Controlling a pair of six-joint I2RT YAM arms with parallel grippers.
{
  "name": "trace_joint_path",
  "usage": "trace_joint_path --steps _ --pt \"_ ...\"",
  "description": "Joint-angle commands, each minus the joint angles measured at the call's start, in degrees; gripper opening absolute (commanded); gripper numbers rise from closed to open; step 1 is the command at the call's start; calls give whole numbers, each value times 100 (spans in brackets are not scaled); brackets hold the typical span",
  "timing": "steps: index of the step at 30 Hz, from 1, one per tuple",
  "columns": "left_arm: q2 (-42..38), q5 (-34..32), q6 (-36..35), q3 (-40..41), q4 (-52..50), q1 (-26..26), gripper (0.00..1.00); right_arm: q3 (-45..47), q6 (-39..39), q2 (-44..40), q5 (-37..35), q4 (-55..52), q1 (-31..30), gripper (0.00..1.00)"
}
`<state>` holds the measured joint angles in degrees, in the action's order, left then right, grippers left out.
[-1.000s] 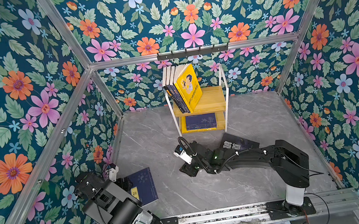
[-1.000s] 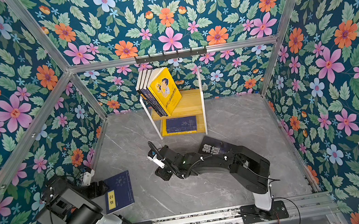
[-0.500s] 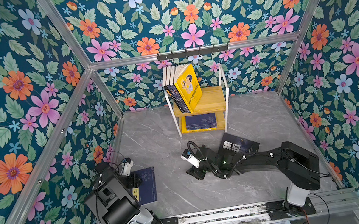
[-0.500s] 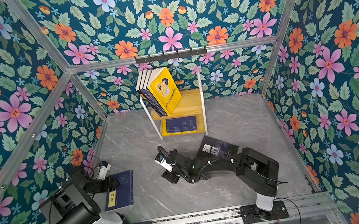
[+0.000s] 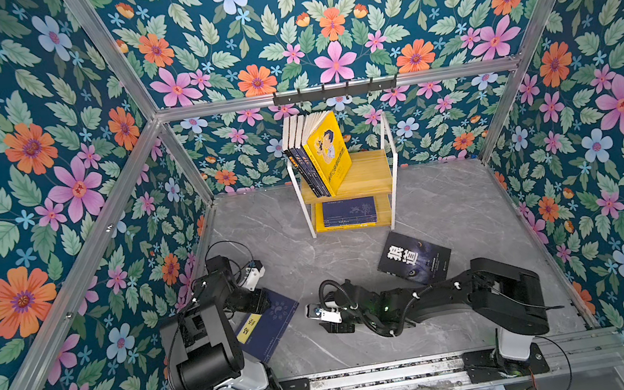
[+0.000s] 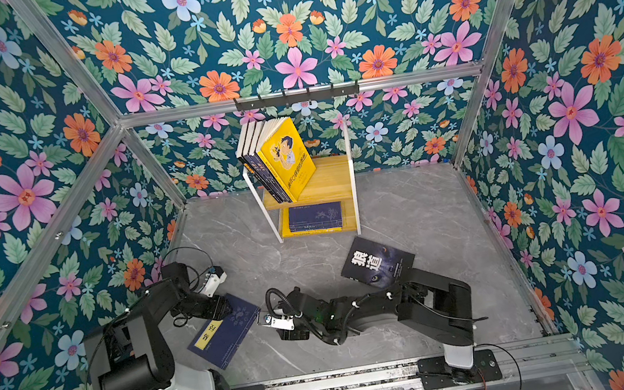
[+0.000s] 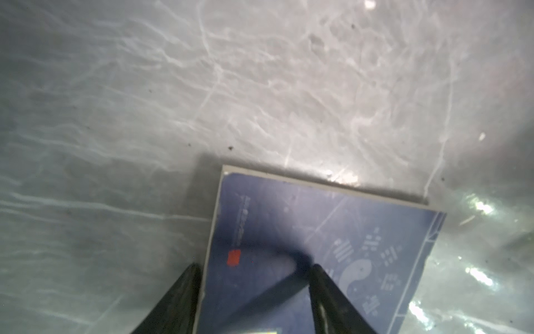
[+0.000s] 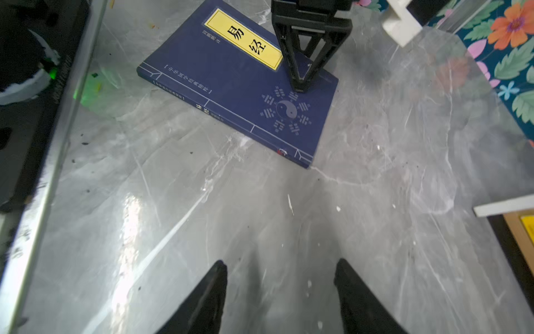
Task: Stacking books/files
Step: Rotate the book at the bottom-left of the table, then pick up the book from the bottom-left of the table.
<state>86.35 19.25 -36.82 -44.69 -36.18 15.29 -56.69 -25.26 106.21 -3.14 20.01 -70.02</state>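
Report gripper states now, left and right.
Left gripper: open, astride the edge of the navy book, no grip yet.
Right gripper: open, empty.

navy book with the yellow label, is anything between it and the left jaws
Nothing visible. The left jaws straddle one edge of the navy book: one over the cover, one just off it above the grey table.

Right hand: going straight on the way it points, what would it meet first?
Probably the navy book, at its spine edge, after bare grey floor; if angled down, the floor first.
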Motion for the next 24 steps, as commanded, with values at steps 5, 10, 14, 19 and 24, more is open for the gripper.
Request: trace_joint_path --steps 5,10,14,19,24 --pt "136 -519 -869 -5 -789 199 60 -830 -1470 1028 -152 661 -314 61" --pt "279 -543 -1107 -50 -1031 261 41 -1155 -2186 1418 -237 764 -343 61" --pt "321 -695 -1216 14 -1085 291 36 -1405 -2724 1741 -351 667 -344 61" --pt "410 -732 -1307 85 -1149 305 27 -1426 -3640 2154 -530 1057 -344 61" --pt "570 -705 -1275 151 -1115 301 10 -1421 -4329 2379 -608 1580 -391 61"
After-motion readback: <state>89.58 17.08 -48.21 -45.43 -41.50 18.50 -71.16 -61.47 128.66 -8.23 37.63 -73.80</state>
